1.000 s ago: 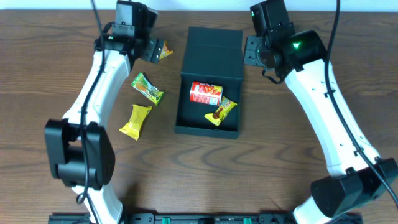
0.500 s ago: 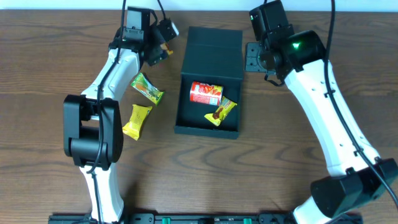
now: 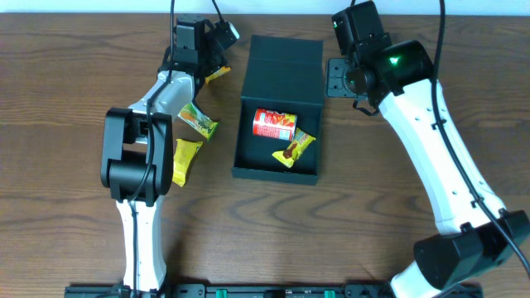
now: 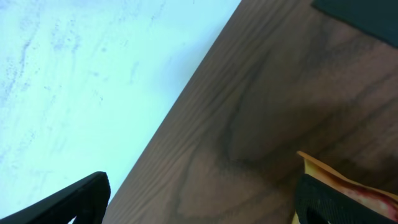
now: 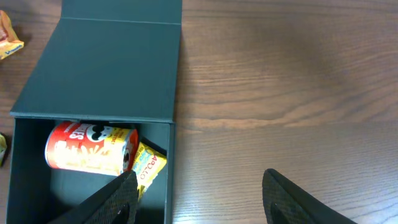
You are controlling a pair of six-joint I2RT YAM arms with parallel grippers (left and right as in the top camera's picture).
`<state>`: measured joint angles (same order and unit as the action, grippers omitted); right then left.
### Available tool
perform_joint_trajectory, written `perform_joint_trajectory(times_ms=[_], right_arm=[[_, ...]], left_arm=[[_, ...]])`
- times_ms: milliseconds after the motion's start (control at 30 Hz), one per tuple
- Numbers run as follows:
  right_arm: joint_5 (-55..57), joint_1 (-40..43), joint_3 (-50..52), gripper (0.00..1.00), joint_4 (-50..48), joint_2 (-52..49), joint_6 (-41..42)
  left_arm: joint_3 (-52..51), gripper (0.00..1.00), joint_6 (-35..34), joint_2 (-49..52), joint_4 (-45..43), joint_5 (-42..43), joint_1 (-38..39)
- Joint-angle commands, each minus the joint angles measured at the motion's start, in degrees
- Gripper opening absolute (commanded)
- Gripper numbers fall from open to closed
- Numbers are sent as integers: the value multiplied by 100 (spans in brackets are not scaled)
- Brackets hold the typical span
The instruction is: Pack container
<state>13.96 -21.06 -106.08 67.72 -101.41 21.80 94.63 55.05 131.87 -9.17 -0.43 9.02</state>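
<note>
The container (image 3: pixel 278 108) is a dark teal box lying open with its flap lid folded back. Inside are a red can (image 3: pixel 274 123) and a yellow packet (image 3: pixel 295 148). My left gripper (image 3: pixel 212 60) is open at the far edge, left of the lid, beside an orange-yellow packet (image 3: pixel 218 74). In the left wrist view (image 4: pixel 205 202) that packet (image 4: pixel 348 180) lies against the right finger. My right gripper (image 3: pixel 338 76) is open and empty at the lid's right side. In the right wrist view (image 5: pixel 205 205) it straddles the container's (image 5: pixel 106 68) right wall.
A green packet (image 3: pixel 197 118) and a yellow packet (image 3: pixel 183 160) lie on the wooden table left of the box. The table's far edge (image 4: pixel 186 93) runs close behind my left gripper, with a pale surface beyond it.
My left arm has swung right, bringing its gripper closer to the orange-yellow packet and the lid. The packet, the box contents and my right arm have not moved.
</note>
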Motion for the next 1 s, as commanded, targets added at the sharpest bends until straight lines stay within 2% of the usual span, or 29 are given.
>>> perform_joint_trajectory(times_ms=[0,633,767,900,967], right_arm=[[66,48,-28,64,0,9,-90],[63,48,-7,66,42,2,-87],[63,48,-7,67,42,2,-85],[61,48,-7,67,39,2,-70],[59,48,-7,68,42,2,-63]], left_arm=[[111,95,-133,197,15,-153,-42],[111,95,-92,7,195,-922,-31],[111,95,-339,-348,940,-938,-4],[111,95,-1113,-925,2153,-1058,111],[111,95,-1537,-1224,2485,-1038,138]])
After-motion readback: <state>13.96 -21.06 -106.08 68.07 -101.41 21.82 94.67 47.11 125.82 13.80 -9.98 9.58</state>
